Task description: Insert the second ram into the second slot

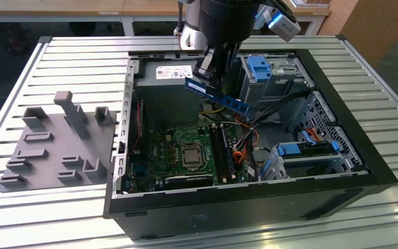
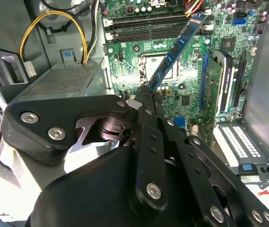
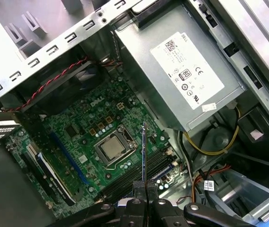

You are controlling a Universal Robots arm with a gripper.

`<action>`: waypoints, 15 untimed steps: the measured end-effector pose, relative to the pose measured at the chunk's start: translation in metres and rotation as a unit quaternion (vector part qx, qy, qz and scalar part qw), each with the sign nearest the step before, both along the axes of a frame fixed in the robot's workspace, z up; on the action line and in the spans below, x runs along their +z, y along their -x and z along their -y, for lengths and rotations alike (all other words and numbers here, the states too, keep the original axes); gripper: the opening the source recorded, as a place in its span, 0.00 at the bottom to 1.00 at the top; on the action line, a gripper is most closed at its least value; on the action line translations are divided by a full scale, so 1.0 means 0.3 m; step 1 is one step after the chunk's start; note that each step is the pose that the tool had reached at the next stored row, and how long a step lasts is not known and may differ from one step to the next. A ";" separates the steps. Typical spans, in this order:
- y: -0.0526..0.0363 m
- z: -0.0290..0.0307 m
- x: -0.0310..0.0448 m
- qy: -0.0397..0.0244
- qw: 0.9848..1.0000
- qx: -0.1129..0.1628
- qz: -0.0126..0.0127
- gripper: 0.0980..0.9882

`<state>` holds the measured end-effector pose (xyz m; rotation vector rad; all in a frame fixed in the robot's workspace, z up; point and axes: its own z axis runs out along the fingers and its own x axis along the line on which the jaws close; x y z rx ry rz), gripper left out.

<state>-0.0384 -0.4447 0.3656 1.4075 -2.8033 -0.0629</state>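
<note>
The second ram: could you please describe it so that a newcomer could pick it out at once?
Find the open black computer case; above its green motherboard hangs the arm's tool. The second ram is the thin dark-blue stick pinched in that tool, tilted in the air. Unlike the chunky light-blue latches, it is flat and chip-studded.

Exterior view: bright, even light from overhead. The slatted tabletop [image 1: 60, 57] gives a pale sheen, with glare streaks along its near edge. The inside of the computer case [image 1: 254, 207] sits in softer shade.

Second wrist view: the black pincer [image 2: 148, 91] reads very dark against a blown-out white patch. The memory stick [image 2: 176, 53] is well lit.

First wrist view: the metal frame [image 3: 54, 52] washes out pale. The area beside the circuit board [image 3: 87, 123] falls into deep shadow.
</note>
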 end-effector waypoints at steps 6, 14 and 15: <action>0.000 0.000 0.000 0.000 1.000 -0.006 0.000 0.03; 0.000 0.000 0.000 -0.001 1.000 -0.013 0.000 0.03; 0.000 0.000 0.000 -0.001 1.000 -0.014 0.000 0.03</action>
